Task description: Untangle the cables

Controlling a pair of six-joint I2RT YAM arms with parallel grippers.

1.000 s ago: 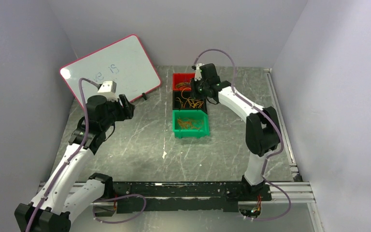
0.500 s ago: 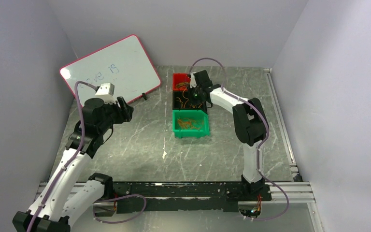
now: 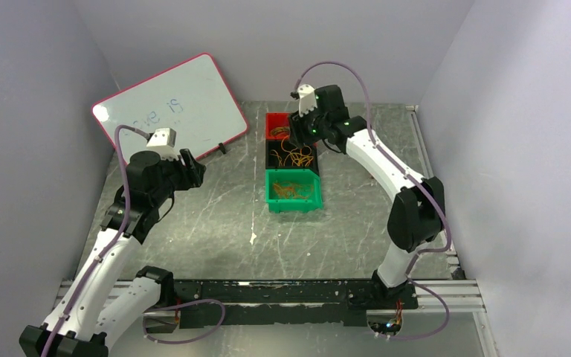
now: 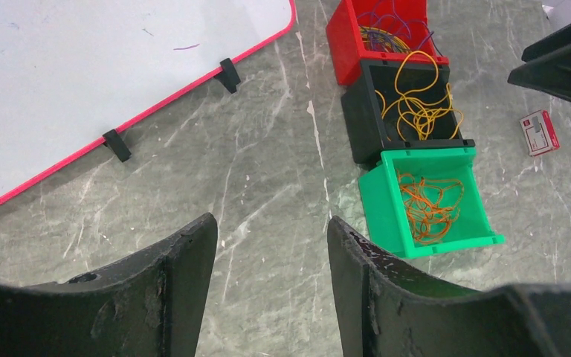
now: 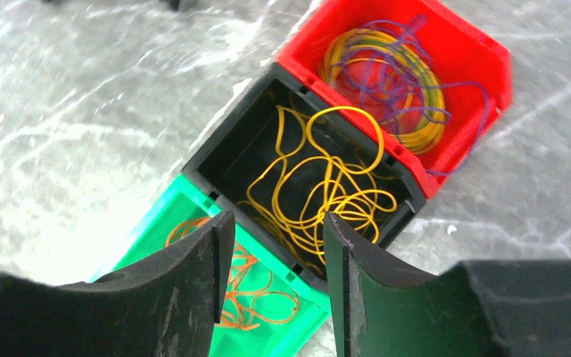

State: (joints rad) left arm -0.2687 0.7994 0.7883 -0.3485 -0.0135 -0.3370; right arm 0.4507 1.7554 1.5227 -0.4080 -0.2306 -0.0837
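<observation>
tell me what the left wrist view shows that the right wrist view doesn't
Only the left wrist view: the whiteboard, a small red-and-white card and the open left gripper. Only the right wrist view: the open right gripper seen from behind. Both: the red bin, black bin and green bin, each holding thin wire loops.

Three bins, three cable tangles, one whiteboard, two arms, one small card.

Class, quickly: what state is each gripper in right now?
Left gripper: open, holding nothing.
Right gripper: open, holding nothing.
</observation>
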